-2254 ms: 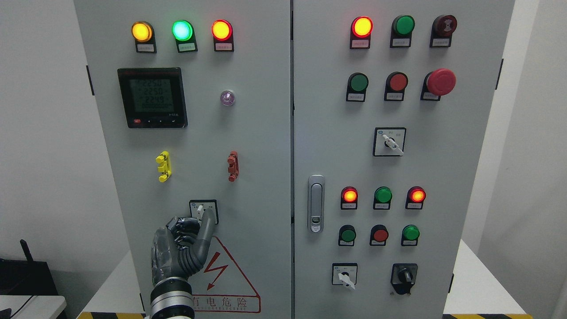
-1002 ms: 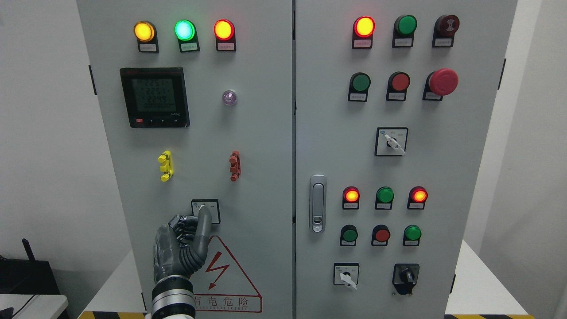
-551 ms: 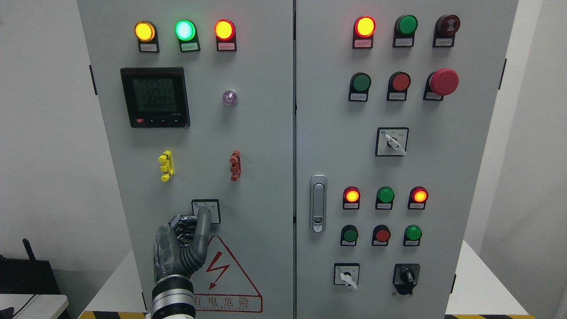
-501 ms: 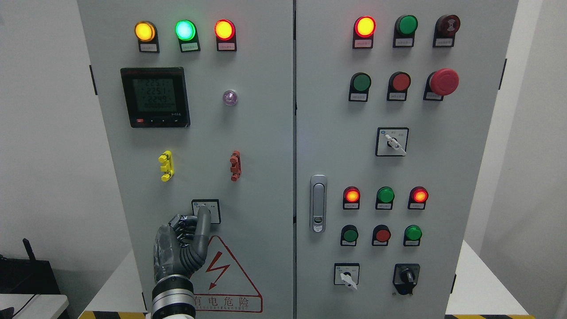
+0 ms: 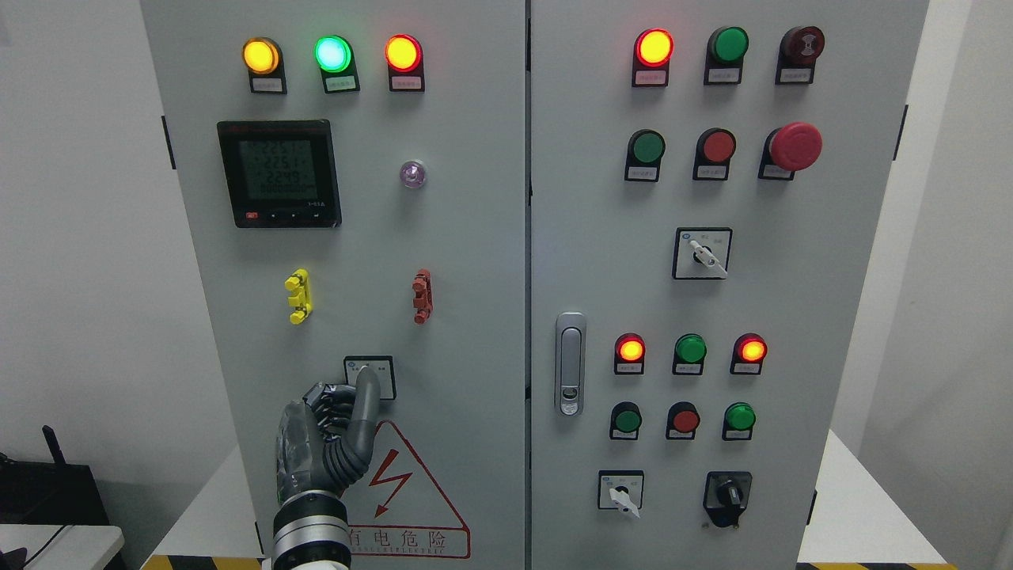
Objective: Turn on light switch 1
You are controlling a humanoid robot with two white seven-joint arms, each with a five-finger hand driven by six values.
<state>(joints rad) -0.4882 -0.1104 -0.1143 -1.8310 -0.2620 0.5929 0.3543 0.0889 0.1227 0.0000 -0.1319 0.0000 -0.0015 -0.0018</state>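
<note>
The small square selector switch (image 5: 386, 374) sits low on the left cabinet door (image 5: 459, 237), just above the red warning triangle (image 5: 411, 483). My left hand (image 5: 342, 412) comes up from the bottom edge. Its thumb points up and lies over the middle of the switch, hiding the knob. The other fingers are curled into the palm and hold nothing. The right hand is out of sight.
Above the switch are a yellow clip (image 5: 297, 296), a red clip (image 5: 422, 296), a digital meter (image 5: 278, 174) and three lit lamps. The right door carries the handle (image 5: 569, 363), push buttons, an emergency stop (image 5: 795, 146) and more selector switches (image 5: 620, 491).
The thumb has slid a little to the left across the switch and now covers the white knob that showed beside it before. The hand has otherwise held still.
</note>
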